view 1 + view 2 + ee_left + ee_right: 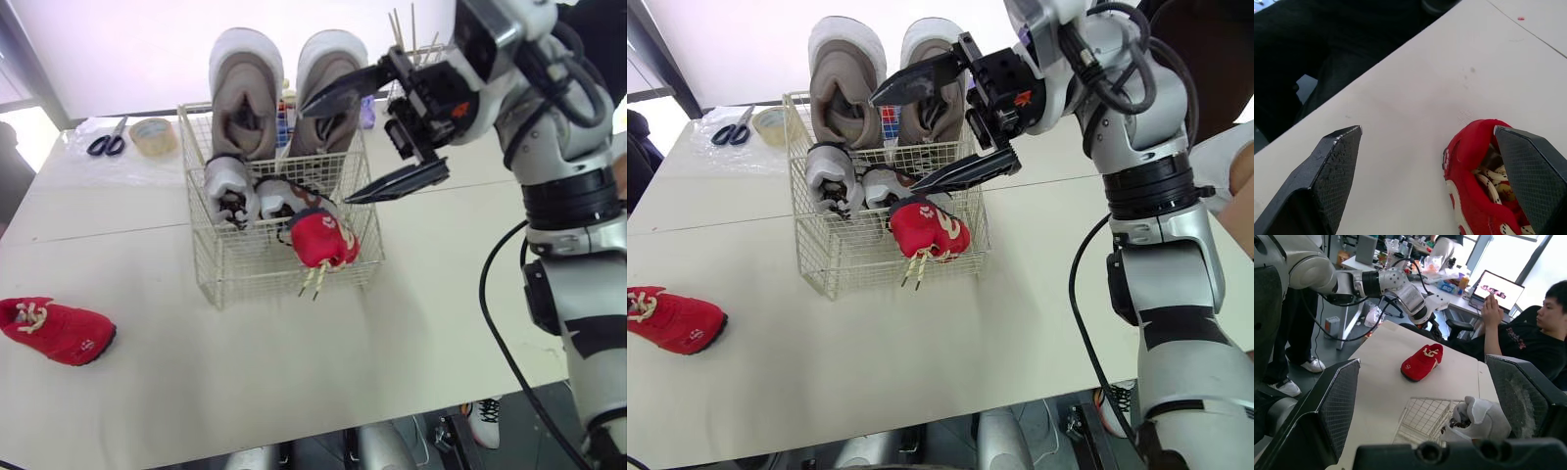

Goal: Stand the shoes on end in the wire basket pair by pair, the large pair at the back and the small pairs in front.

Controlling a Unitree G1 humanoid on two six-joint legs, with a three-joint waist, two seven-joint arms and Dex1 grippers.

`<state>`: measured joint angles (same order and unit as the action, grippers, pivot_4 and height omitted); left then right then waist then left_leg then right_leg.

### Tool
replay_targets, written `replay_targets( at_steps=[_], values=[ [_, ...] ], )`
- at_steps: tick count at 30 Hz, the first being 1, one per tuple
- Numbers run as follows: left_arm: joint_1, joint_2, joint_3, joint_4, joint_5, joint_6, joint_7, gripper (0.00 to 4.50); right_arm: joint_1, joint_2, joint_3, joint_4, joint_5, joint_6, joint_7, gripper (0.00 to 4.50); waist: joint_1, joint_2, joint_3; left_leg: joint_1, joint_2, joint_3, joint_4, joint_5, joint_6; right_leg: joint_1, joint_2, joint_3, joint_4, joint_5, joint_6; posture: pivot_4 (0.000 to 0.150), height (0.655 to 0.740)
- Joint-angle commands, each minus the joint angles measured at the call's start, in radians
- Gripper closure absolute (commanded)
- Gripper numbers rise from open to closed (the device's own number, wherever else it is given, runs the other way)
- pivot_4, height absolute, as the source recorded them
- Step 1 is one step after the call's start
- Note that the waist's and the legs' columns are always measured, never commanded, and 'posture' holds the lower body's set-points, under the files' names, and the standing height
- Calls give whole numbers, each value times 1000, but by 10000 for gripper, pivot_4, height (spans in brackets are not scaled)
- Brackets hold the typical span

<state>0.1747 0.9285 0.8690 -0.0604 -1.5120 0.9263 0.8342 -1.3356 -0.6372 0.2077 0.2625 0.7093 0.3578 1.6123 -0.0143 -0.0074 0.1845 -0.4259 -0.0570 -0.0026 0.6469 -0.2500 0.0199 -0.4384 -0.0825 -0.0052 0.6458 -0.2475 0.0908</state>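
Right gripper (326,154) gapes wide above white wire basket (284,284); left gripper (1426,131), equally spread, beside red fabric shoe (57,331) (blue-handled scissors (106,142) lie behind).

White table (294,372), wire basket (235,266) mid-table, red shoe (57,331) near left edge, scissors (108,142) beside tape roll (153,135)

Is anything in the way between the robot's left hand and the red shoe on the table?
No, nothing that I can see. The left gripper is open, and the red shoe lies on the bare table right next to it.
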Motion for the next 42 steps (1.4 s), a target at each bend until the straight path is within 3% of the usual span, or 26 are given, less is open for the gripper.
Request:
replay_targets(
  at_steps=[1, 10, 13, 20, 21, 28, 35, 42],
  values=[
    [-65, -23, -56, 44, 51, 8, -51, 0, -6, -9, -55, -43, -19, 23, -1, 198, 2, 0, 0, 0, 0, 0, 0, 0, 0, 0, 0, 0, 0, 0, 0, 1500, 7400],
    [-156, -114, -99, 107, 137, 48, -72, 0, 3, -5, -89, -71, -58, 57, -5, 198, 3, -1, 0, 0, 0, 0, 1, 0, 0, 0, 0, 0, 0, 0, 0, 1500, 7400],
    [-172, -127, -94, 127, 174, 53, -81, 7712, 6, -3, -97, -77, -69, 62, -6, 0, 3, -1, 0, 0, 0, 0, 1, 0, 0, 0, 0, 0, 1, 0, 0, 1500, 7400],
    [-234, -82, -82, 150, 275, 69, -149, 42742, 10, -2, -108, -81, -93, 62, -10, 0, -4, -1, -1, 0, 0, 0, 0, 0, 0, 0, 0, 0, 1, 0, 0, 1500, 7400],
    [-245, -63, -93, 137, 302, 69, -180, 44002, 11, -2, -108, -81, -97, 60, -10, 0, -3, -1, -1, 0, 0, 0, 0, 0, 0, -1, 0, 0, 2, 0, 0, 1500, 7400],
    [-526, 7, -235, -97, 467, -147, -520, 44002, 37, -15, -134, -104, -108, 91, -47, 0, 24, -8, -1, -1, 0, -1, 3, 1, -1, 1, 0, -1, 0, 1, -1, 1500, 7400],
    [-769, -150, -409, -382, 523, -367, -766, 44002, 163, -83, -207, -229, -85, 206, -176, 0, 23, -8, -1, -1, -1, 0, 2, 2, -1, 5, 0, -1, -10, 3, -1, 1500, 7400],
    [-836, -250, -535, -508, 551, -407, -887, 44002, 244, -123, -268, -331, -53, 297, -286, 0, 3, -8, -1, -2, 0, 1, 0, 3, 0, 4, 2, -1, -11, 3, 0, 1500, 7400]
  ],
)
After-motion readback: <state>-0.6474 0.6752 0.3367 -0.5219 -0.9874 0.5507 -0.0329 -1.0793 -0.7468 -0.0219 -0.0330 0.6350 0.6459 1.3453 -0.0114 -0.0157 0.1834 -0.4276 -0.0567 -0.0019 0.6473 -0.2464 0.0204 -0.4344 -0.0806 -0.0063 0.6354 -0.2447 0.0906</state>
